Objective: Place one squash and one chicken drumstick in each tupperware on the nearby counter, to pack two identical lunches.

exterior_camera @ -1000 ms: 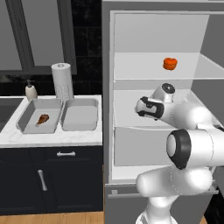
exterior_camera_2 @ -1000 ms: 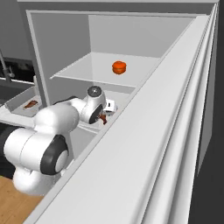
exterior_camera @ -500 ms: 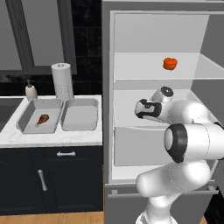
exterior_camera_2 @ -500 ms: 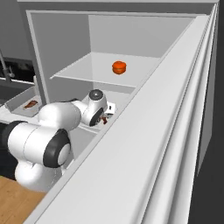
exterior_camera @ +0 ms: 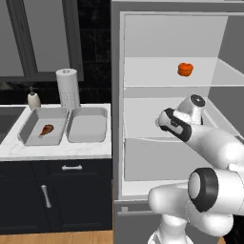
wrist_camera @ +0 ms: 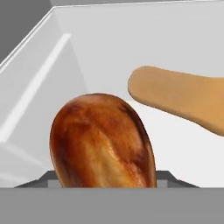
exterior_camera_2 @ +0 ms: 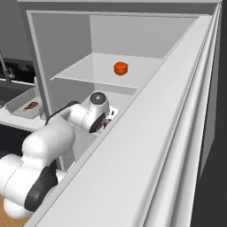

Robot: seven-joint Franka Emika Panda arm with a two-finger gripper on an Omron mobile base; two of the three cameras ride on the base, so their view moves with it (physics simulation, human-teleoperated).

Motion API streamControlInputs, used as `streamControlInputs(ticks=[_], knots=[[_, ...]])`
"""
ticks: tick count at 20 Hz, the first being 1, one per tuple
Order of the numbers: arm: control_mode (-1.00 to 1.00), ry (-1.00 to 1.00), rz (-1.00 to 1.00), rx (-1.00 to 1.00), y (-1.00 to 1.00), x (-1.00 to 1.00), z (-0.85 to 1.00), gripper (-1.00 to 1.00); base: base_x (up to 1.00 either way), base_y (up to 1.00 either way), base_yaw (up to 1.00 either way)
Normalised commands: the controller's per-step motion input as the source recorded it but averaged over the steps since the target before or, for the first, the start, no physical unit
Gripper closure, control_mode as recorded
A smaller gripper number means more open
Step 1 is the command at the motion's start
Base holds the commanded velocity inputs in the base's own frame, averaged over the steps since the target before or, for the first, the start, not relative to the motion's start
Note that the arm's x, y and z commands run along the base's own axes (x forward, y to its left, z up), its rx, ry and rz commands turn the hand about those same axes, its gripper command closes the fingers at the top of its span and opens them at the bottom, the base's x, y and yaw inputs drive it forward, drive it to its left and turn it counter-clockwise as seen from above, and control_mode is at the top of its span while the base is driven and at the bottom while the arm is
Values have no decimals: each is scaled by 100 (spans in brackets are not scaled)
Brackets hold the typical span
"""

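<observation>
One chicken drumstick [wrist_camera: 103,142] right at the tool [wrist_camera: 105,181], apparently clamped, tan squash [wrist_camera: 183,98] just beyond

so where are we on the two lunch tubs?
Done: one chicken drumstick lies in the left tupperware; the right tupperware holds nothing yet. In hand: the hand is inside the fridge, closed around the second drumstick. Left: drop it in the right tub, then add the tan squash and the orange squash, one per tub.
</observation>
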Motion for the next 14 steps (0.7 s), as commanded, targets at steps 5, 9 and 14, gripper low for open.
streamControlInputs(ticks=[5, 9, 14], knots=[[-100, 1, -11, 10, -16, -100, 100, 100, 0, 0, 0], [-100, 18, -11, 8, -3, -100, 94, 100, 0, 0, 0], [-100, 47, -1, 0, 38, -100, 33, 100, 0, 0, 0]])
